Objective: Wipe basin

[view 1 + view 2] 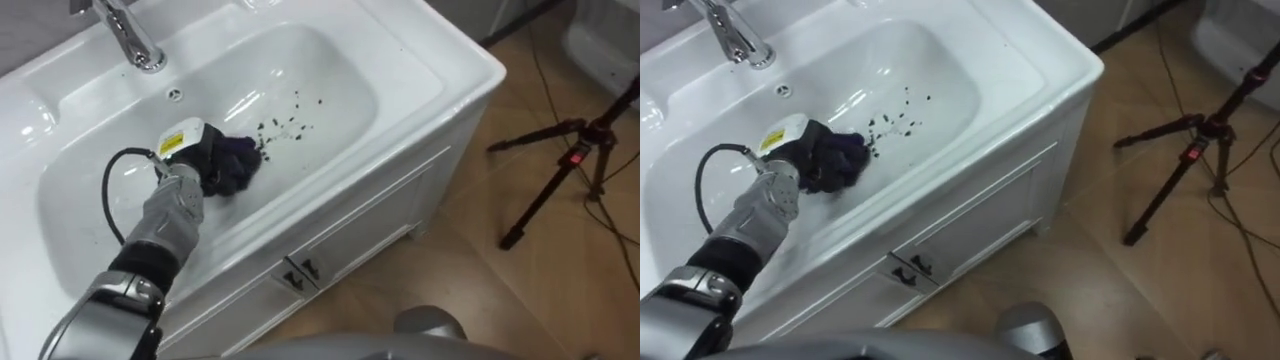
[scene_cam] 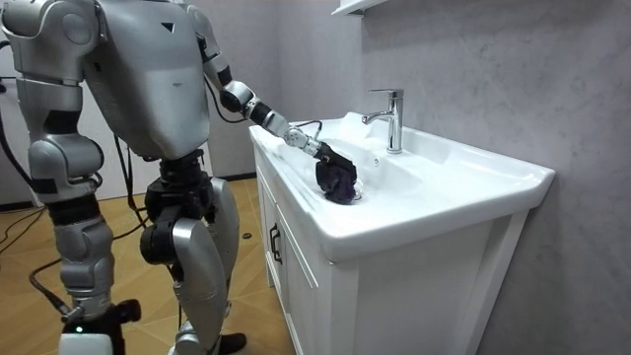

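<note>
Left hand [image 1: 190, 165] was down in basin [image 1: 330, 60], fingers curled into bunched dark cloth [image 1: 235, 165], cloth pressed on bowl floor. Wipe judged partway: black specks [image 1: 290, 125] lay scattered just beside cloth, toward robot's right; rest of bowl looked white. Faucet [image 1: 130, 35] stood behind, apart from hand. Tripod [image 1: 560, 170] on floor, well clear of cabinet [image 1: 340, 240]. Nothing blocked sweep. Right hand [image 2: 91, 301] hung at side, state unreadable.

silver-grey arm, black-and-white robot hand [image 1: 200, 160], looped black wrist cable.
</note>
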Controlling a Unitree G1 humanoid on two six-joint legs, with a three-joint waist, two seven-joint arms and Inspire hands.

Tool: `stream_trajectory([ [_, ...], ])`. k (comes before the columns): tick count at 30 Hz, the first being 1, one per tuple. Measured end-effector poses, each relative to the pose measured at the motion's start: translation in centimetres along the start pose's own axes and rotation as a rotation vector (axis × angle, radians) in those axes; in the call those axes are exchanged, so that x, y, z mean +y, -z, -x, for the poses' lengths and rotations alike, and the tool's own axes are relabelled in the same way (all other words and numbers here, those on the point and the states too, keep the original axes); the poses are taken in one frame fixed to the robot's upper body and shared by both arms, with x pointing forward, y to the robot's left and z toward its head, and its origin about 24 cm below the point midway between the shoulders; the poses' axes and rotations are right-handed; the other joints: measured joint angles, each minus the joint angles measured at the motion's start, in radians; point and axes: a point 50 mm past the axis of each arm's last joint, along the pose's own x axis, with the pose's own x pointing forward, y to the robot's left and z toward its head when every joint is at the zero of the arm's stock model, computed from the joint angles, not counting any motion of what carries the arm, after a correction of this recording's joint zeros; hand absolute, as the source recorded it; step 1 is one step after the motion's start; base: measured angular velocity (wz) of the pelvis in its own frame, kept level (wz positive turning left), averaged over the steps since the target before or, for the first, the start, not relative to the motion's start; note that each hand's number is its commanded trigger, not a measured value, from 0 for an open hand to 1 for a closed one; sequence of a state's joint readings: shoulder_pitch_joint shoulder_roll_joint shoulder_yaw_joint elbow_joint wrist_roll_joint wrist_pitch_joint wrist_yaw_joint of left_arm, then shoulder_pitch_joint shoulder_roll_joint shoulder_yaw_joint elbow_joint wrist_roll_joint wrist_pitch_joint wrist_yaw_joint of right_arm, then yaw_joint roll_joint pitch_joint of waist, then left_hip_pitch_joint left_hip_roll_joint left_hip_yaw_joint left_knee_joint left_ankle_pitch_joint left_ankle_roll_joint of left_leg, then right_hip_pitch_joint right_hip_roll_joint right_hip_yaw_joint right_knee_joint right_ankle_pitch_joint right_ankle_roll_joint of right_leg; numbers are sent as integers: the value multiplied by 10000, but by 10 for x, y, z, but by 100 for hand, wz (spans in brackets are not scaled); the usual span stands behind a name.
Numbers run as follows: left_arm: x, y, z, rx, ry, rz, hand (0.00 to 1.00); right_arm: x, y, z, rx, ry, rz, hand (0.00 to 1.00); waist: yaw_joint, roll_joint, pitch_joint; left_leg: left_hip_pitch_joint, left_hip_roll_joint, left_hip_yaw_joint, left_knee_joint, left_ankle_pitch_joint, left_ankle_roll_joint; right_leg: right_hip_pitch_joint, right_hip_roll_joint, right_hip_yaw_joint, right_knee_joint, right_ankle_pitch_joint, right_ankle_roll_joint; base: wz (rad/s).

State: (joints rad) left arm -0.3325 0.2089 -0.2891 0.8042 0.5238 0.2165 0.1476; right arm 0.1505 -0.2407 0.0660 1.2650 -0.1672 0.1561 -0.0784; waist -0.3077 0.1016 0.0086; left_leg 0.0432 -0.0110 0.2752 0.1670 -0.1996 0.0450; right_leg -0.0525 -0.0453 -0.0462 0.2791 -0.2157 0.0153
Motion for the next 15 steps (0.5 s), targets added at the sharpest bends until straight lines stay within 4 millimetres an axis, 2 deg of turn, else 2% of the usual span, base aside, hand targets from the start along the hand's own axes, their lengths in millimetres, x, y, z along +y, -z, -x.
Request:
stream_trajectory([
  [4, 7, -21, -10, -119, -48, 1041, 100, 2, -1, 0, 149, -151, 22, 0, -323, -64, 35, -245, -19, 154, 140, -1, 1, -327, -50, 157, 233, -24, 39, -8],
  [9, 16, -37, -14, -617, -504, 1240, 100, 2, -5, 0, 79, -209, 116, 0, -497, -218, 143, -423, -16, 262, 226, -4, 7, -628, -52, 267, 499, -56, 36, -4],
  [15, 19, -46, -15, -871, -787, 1186, 100, 0, -19, 0, -251, -94, 576, 0, -507, -214, 146, -629, -14, 345, 206, -22, 84, -995, -29, 432, 718, -43, 39, -7],
])
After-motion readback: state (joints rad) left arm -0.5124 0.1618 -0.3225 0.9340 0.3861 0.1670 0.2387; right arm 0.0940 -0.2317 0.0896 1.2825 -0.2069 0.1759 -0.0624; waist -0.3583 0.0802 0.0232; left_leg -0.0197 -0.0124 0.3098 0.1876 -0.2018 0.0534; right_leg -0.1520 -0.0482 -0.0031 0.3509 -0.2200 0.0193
